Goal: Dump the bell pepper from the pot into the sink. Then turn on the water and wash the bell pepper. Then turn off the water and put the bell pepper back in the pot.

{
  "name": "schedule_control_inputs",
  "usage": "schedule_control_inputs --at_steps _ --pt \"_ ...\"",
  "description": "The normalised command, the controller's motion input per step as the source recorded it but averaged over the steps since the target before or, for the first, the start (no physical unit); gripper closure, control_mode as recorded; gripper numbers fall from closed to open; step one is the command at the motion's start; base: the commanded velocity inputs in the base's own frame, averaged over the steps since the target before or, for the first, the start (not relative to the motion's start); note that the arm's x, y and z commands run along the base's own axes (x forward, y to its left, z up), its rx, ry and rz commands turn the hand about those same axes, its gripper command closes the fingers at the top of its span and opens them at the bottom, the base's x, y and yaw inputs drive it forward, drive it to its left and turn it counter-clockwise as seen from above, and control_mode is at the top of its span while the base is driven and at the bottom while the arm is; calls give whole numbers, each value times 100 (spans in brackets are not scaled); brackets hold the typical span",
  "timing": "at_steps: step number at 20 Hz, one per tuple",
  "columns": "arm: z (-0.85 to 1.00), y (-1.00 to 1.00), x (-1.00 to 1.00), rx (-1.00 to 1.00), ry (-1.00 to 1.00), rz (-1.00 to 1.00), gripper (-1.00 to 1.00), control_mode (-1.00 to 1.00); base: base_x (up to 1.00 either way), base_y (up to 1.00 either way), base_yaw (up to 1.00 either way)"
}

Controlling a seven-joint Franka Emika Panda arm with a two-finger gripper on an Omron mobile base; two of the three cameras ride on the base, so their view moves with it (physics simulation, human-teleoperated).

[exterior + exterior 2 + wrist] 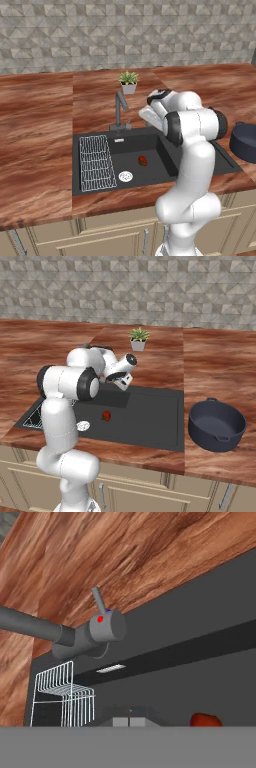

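The bell pepper (pixel 142 160) lies on the floor of the sink (pixel 200 172), a little right of the round silver drain (pixel 125 176), in the lower middle of the left base view. The pot (pixel 217 425) stands upright on the counter at the right of the right base view, well apart from the basin. So the dumping looks done, and the step in hand is most likely to turn on the water.

In the hand view the faucet (pixel 75 634) crosses the left part of the frame, with its thin lever (pixel 98 601) standing up above the round body that carries a red dot. No stream comes from the spout. The gripper (pixel 120 377) hangs over the back edge of the sink, in the middle left of the right base view; whether its fingers are open or closed I cannot tell, because the tips are hidden.

To do this step well, I think the hand should come closer to the lever from the side and push it with one finger, slowly, because the lever is thin and can slip past.

The counter (pixel 35 145) is reddish brown wood with strong grain. A wire rack (pixel 95 162) lies in the left of the basin. A small potted plant (pixel 128 81) stands behind the faucet, before a grey patterned tile wall (pixel 125 30). Pale cabinet doors (pixel 110 235) are below.
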Motion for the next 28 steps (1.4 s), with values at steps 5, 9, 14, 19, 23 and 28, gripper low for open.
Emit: schedule_control_inputs --at_steps 5,9,14,19,23,28 --pt "14 0 -34 -4 1 1 100 -100 0 0 0" --pt "0 0 -28 -5 1 3 100 -100 0 0 0" --pt "0 0 -8 -4 3 4 -100 -100 0 0 0" --pt "0 0 0 -4 6 7 -100 -100 0 0 0" --pt "-7 -10 0 -10 2 4 -100 -100 0 0 0" --pt "-22 -27 -5 -19 0 4 -100 -100 0 0 0"
